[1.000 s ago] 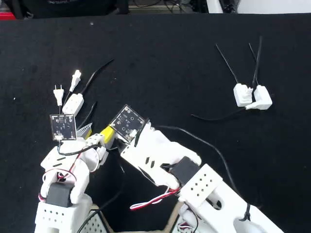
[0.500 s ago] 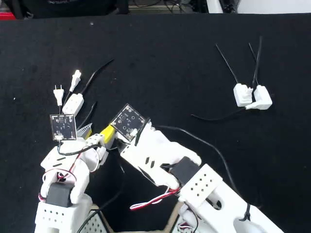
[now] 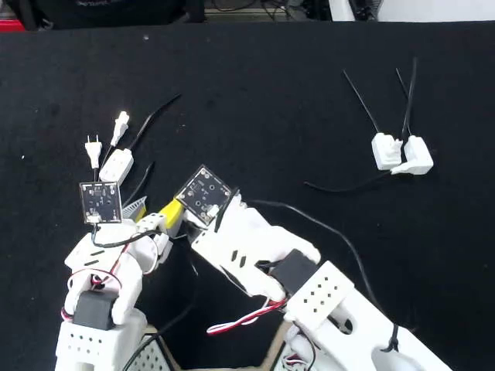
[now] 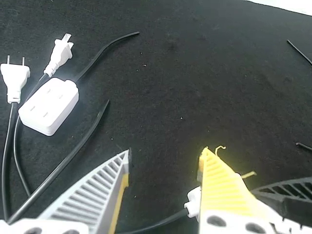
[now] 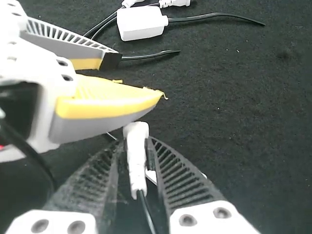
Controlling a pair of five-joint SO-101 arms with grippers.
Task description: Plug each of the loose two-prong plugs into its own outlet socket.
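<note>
No movement since the earlier frames; both arms are stationary.
The right gripper is clamped on a white plug, held lengthwise with its nose protruding forward, probably for insertion. The left gripper stands partly open and empty, its yellow finger just beside that plug. The outlet socket lies ahead of the left gripper, off its grey finger side, well apart.

Robotics lab bench: blk-cloth table, marker boards on 2 arms, gear at back.
</note>
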